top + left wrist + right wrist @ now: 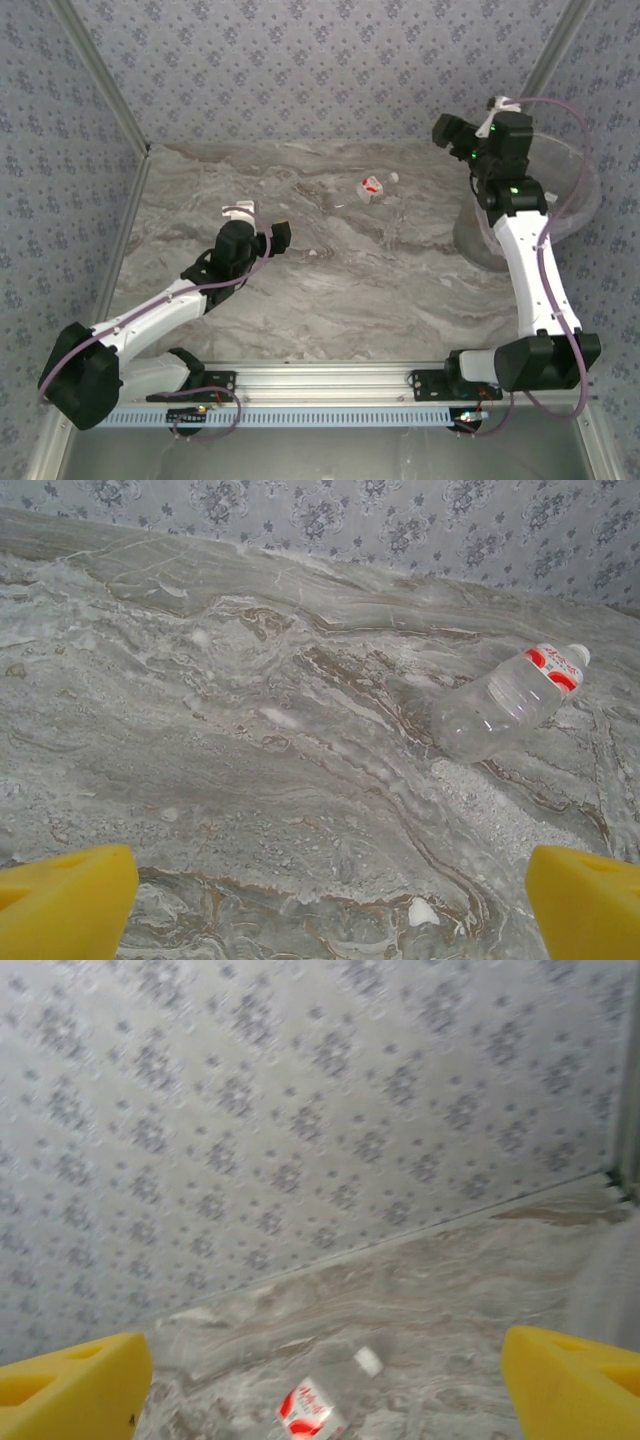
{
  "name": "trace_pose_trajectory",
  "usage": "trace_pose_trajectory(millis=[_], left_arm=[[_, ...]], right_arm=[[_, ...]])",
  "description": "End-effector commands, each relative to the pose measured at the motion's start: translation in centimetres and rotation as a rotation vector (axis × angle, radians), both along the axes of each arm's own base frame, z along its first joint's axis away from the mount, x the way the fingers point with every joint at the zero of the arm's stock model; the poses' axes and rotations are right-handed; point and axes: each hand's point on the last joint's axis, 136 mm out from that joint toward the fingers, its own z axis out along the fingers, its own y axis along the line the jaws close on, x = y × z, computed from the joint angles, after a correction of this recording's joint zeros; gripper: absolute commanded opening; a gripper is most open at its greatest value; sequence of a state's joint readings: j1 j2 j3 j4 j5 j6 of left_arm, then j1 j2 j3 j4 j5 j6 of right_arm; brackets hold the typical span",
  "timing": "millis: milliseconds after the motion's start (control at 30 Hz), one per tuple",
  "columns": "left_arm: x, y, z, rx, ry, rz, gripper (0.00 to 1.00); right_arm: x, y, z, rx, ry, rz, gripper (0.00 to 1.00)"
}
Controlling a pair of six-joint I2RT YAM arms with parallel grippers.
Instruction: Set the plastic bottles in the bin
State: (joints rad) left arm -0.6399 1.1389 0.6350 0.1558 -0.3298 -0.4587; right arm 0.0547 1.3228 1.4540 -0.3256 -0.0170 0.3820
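Top external view: one plastic bottle [371, 187] lies on its side at the far middle of the table [330, 290], well apart from the bin [582, 215] at far right

Left wrist view: the left gripper [325, 900] is spread wide and empty, with the bottle ahead to the right

Right wrist view: the right gripper [325, 1380] is likewise apart and empty

We judge the step in hand to be the approach. Next, we centre one gripper across the bottle's body, lower it and close
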Motion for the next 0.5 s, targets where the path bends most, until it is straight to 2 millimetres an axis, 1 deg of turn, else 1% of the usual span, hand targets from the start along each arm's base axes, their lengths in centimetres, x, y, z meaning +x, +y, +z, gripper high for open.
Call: trace_pose_trajectory(millis=[0, 67, 167, 233, 367, 400, 467], left_arm=[[0.2, 0.7, 0.7, -0.023, -0.014, 0.036, 0.99], [0.2, 0.8, 0.6, -0.023, -0.011, 0.043, 0.99], [0.3, 1.0, 0.7, -0.025, -0.010, 0.048, 1.00], [0.3, 1.0, 0.7, -0.022, -0.008, 0.049, 0.99], [0.3, 1.2, 0.5, -0.023, -0.005, 0.057, 0.99], [0.2, 1.3, 0.5, -0.023, -0.005, 0.057, 0.99], [0.2, 1.3, 0.5, -0.021, -0.004, 0.058, 1.00]], right_arm=[[0.8, 2.8, -1.4, -0.041, 0.054, 0.062, 0.93], [1.3, 4.5, -2.8, -0.049, 0.096, 0.097, 0.93], [2.2, 6.7, -5.1, -0.055, 0.157, 0.118, 0.94], [2.8, 7.3, -7.1, -0.034, 0.209, 0.084, 0.99], [4.2, 9.6, -11.1, 0.020, 0.297, 0.102, 1.00], [4.6, 10.0, -12.4, 0.033, 0.333, 0.102, 1.00], [5.4, 10.3, -14.8, 0.073, 0.398, 0.072, 1.00]])
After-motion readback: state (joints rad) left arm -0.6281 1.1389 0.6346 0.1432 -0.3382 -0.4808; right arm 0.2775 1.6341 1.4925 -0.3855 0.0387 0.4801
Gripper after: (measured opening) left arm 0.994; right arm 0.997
